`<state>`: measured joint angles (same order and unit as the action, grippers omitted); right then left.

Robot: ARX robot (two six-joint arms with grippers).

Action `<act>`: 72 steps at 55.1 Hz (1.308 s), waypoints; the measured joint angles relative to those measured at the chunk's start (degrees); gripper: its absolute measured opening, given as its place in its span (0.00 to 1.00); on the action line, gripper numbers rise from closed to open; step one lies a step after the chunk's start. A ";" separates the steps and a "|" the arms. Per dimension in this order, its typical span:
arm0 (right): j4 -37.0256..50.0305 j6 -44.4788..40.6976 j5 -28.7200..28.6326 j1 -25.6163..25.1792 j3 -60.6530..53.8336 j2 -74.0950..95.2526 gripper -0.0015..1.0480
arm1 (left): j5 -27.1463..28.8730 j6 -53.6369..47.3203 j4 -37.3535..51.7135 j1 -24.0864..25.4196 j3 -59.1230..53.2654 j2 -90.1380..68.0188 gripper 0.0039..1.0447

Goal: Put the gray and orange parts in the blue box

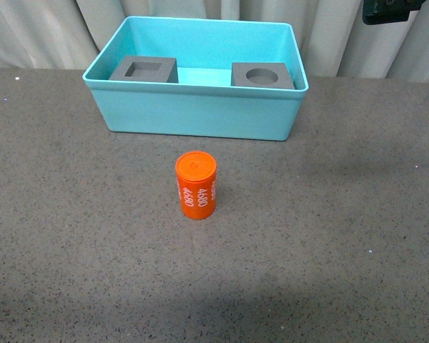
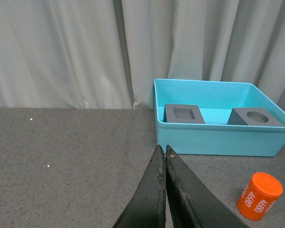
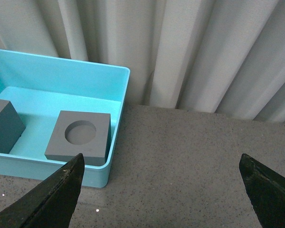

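The blue box stands at the back of the table. Inside it lie the gray cube with a square recess on the left and the gray cube with a round recess on the right. The orange cylinder with white digits stands upright on the table in front of the box. My left gripper is shut and empty, left of the cylinder and short of the box. My right gripper is open and empty over bare table, just right of the box and the round-recess cube.
A pale curtain hangs behind the table. A dark part of an arm shows at the top right of the front view. The gray tabletop stretches wide around the cylinder.
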<state>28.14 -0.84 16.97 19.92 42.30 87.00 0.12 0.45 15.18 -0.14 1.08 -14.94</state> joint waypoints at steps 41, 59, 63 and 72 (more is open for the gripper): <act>-2.71 -2.40 -4.20 -0.15 0.68 0.00 0.91 | -0.11 -0.02 -15.08 0.00 0.02 14.64 0.18; -26.84 -8.37 -32.85 2.67 18.25 11.21 0.91 | -0.11 -0.02 -15.10 0.00 0.02 14.71 0.80; -30.99 -12.22 -37.00 3.17 21.03 13.97 0.91 | -0.11 -0.02 -15.10 0.00 0.02 14.71 0.92; -38.99 -19.50 -39.85 3.69 27.04 19.61 0.91 | -0.11 -0.17 -15.10 0.00 0.02 14.71 0.94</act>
<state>-10.85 -20.34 -22.87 23.62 69.34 106.61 0.01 0.27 0.08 -0.14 1.10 -0.23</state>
